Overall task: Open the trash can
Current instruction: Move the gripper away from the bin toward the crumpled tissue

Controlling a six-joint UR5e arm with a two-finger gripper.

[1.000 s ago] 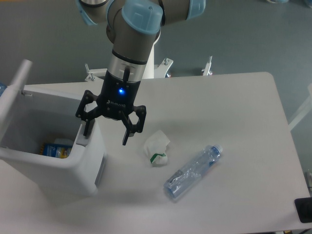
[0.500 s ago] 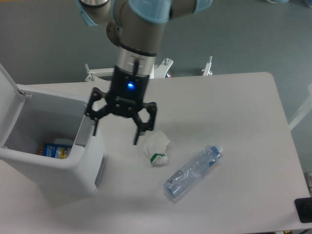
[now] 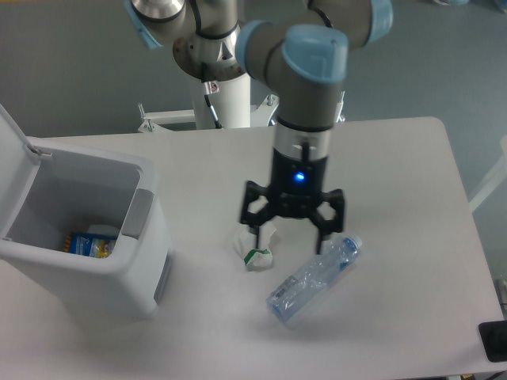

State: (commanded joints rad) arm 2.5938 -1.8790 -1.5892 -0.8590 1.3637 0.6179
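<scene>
At far left on the pale grey desk [image 3: 396, 158]: large boxy white plastic trash can [image 3: 87, 273], lid [image 3: 12, 170] swung up, grey push-button tab [image 3: 133, 214] on its right rim, colourful packets [image 3: 87, 241] inside. Right of it, crumpled white paper wad [image 3: 255, 245], then clear plastic bottle [image 3: 313, 279] lying slantwise. Above both, black two-finger tool [image 3: 289, 237], fingers spread wide, holding nothing. Bare desk toward right edge. Moved away from the can's rim since a second ago.
</scene>
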